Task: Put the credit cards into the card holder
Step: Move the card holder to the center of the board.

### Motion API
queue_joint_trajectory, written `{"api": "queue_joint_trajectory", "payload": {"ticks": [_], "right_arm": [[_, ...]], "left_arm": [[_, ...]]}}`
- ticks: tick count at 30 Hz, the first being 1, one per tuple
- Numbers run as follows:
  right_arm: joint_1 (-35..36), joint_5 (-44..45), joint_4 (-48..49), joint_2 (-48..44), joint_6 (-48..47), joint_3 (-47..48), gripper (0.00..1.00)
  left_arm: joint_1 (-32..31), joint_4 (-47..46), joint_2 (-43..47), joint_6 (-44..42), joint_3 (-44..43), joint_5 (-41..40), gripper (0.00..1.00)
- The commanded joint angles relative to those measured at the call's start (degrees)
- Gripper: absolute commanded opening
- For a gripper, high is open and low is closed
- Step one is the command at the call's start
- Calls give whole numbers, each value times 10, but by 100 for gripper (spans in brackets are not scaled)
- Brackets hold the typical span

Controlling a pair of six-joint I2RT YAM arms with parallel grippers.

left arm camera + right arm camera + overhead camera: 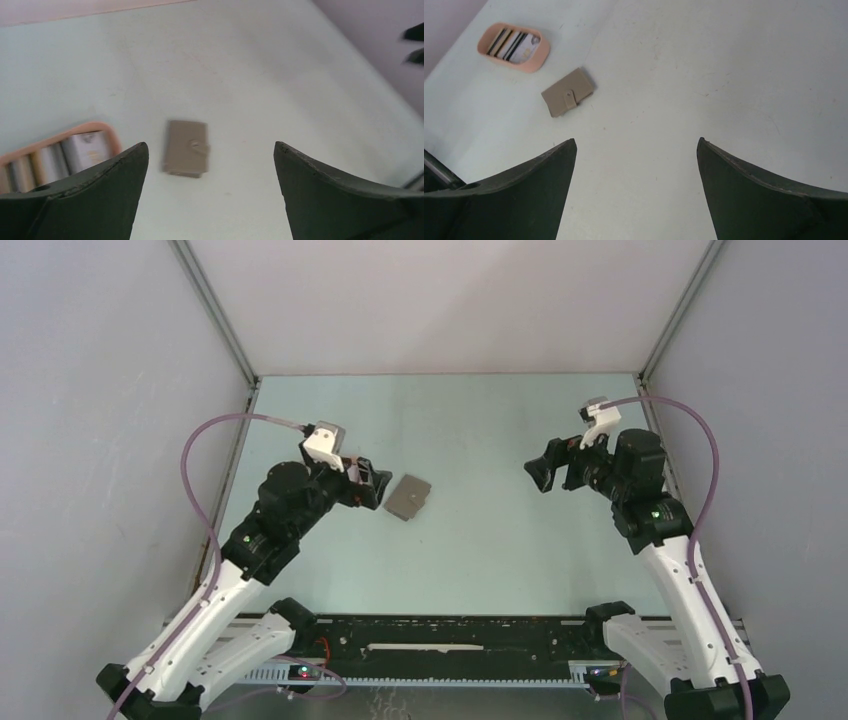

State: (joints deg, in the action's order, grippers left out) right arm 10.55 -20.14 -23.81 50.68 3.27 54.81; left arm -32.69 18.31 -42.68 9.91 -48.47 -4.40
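Item 1, card holder [526, 66]: one salmon-pink oval tray on the left part of the table [704, 75]; you will find it in the wrist views only, not in the top view. Item 2, credit cards [527, 44]: lying side by side inside the holder's rim, one whitish, the others dark-striped (perhaps four, too small for a sure count). None shows loose on the tabletop, but the task looks unfinished. Item 3, wallet [568, 92]: one, grey-tan, snapped shut, just beside the holder without touching it; probably the left gripper's next target. Item 4, left gripper [210, 146]: one, jaws spread to their widest, holding nothing, hovering near the wallet. Item 5, right gripper [636, 141]: one, equally wide and empty, well apart on the right. Both are moving, and the wallet remains for you to carry.
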Motion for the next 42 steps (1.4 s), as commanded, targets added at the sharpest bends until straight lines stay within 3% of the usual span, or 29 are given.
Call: {"api": "queue_joint_trajectory", "payload": {"ticks": [1,3,5,8,10,17,21,23,27,30,42], "right_arm": [[14,-57,45,-10,-89,-29,100],[26,-156,30,-9,-179,-40,100],[41,-236,-19,-8,-252,-39,100],[46,-290,-31,-5,-240,-39,100],[51,-306,-41,8,-247,-37,100],[92,-258,-73,55,-260,-14,100],[96,-241,-79,87,-245,-5,100],[104,-231,-89,110,-239,4,100],[134,-205,-98,140,-228,19,98],[160,-179,-109,162,-228,33,96],[143,-170,-119,170,-224,39,93]], "left_arm": [[10,-103,-15,164,38,122,100],[8,-266,-35,314,120,223,100],[4,-365,-71,373,154,241,100],[-11,-270,-106,295,130,130,100],[-26,-258,-117,261,139,60,100],[-29,-277,-164,207,159,-28,93],[-29,-294,-216,196,142,-48,84],[-29,-294,-253,201,127,-53,77],[-30,-272,-346,246,74,-88,51],[-34,-238,-400,266,28,-113,50],[-69,-95,-529,378,-85,-245,53]]}}
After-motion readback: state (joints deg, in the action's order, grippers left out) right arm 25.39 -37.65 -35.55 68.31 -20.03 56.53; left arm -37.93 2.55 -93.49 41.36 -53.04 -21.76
